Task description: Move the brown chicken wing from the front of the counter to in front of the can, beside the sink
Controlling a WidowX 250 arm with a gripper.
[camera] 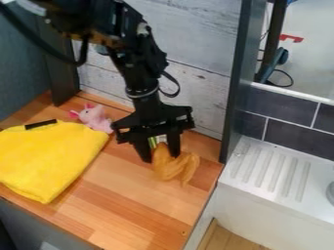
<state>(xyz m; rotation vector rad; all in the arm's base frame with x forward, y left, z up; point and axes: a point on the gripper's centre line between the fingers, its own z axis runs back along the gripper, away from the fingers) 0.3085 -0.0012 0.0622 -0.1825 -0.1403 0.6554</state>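
- Gripper (159, 157) hangs at the top of the wing (168, 168), pointing down, and whether it grasps the wing or has it released I cannot tell
- The wing, 1 orange-brown toy, lies low at the gripper's tip, over the back right part of the wooden counter (127, 202)
- 1 small green and white patch (155, 140) shows just above the wing, under the body of the gripper
- 1 pink plush (95, 118) sits left of the gripper, near the wall (189, 34) of pale planks
- 1 yellow cloth (46, 156) is spread in front of the plush, with 1 black strip (40, 124) at its back edge
- Right of the counter is 1 white sink (275, 168) with a ridged top, below dark tiles (283, 114)
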